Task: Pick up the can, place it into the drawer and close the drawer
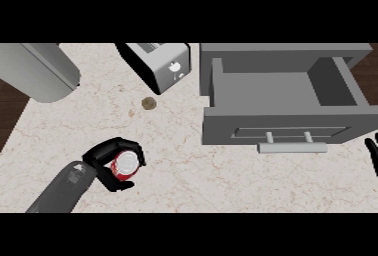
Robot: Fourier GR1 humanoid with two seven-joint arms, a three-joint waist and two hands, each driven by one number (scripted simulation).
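On the marbled counter (221, 180), toward its lower left, the left hand (105, 159) has its black fingers and thumb curled round the can (125, 166), which shows a red side and a silver top between them. The can sits inside that grasp, tilted a little, and whether its base touches the counter cannot be told. The grey forearm runs from the hand down to the lower left edge of the view

To the right, well apart from the can, the grey drawer (284, 90) stands pulled open, its hollow showing bare grey walls and floor. Its front panel carries a pale bar handle (291, 146) that juts toward the viewer

At the far right edge, just beside the drawer's front corner, only a sliver of the right hand (372, 152) shows as black fingers; they look straight and relaxed, touching nothing

Near the top of the counter a toaster (158, 64) stands at an angle, and just below it lies a small brownish round object (148, 103). A large pale grey cylinder (40, 70) lies across the upper left corner
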